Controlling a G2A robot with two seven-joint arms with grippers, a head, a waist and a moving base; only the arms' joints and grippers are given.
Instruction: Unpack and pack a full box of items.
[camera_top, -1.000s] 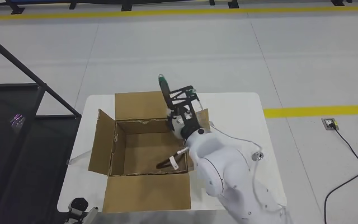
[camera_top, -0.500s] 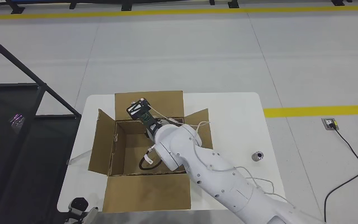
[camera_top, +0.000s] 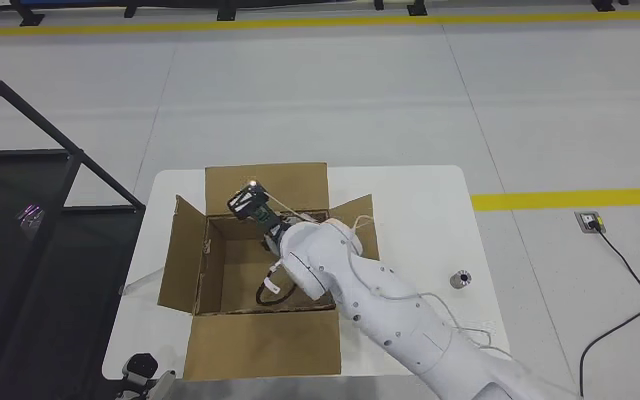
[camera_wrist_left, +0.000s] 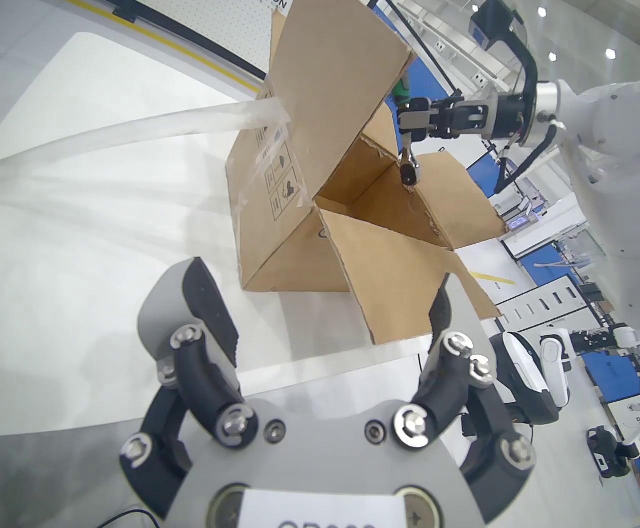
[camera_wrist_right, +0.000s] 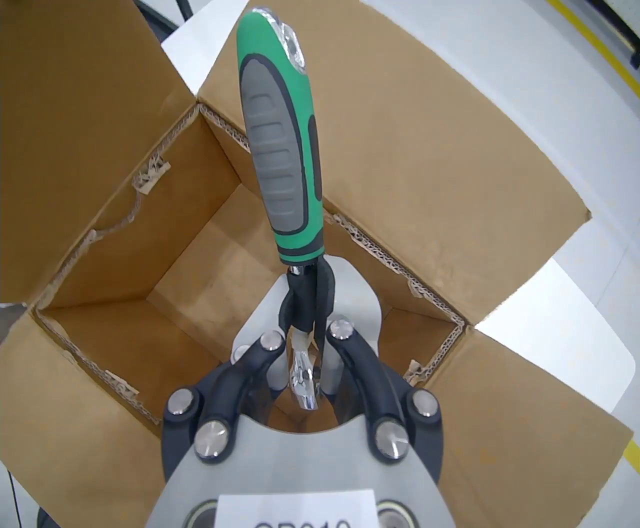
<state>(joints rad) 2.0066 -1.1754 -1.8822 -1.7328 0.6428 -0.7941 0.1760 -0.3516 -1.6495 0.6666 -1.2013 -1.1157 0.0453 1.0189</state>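
Grips a ratchet wrench (camera_wrist_right: 280, 150) in the right gripper (camera_wrist_right: 306, 320), fingers pinched tight on the bare metal shank just below the green-and-grey handle. Holds it over the open mouth of the cardboard box (camera_wrist_right: 450, 200), chrome head tucked back between the finger linkages. From the left wrist view, hangs head down and handle up by the box's rim; hard to say whether the head has passed below that rim. From the top view, sits over the rear part of the box, with all four flaps folded outward, on the white table (camera_top: 420, 195).

Keeps the left gripper (camera_wrist_left: 320, 295) spread wide with nothing between the pads, low at the table's edge, facing a corner of the box and apart from it.

As for writing: bears black handling symbols (camera_wrist_left: 280, 177) on an outer wall of the box, partly under a strip of clear tape (camera_wrist_left: 150, 125) that trails away over the table. Carries a white label (camera_wrist_left: 320, 510) with dark print on the left gripper's base plate, cut off at the edge; likewise on the right one.

Leaves a small metal cylinder (camera_top: 460, 278), possibly a socket, on the table well apart from the box.
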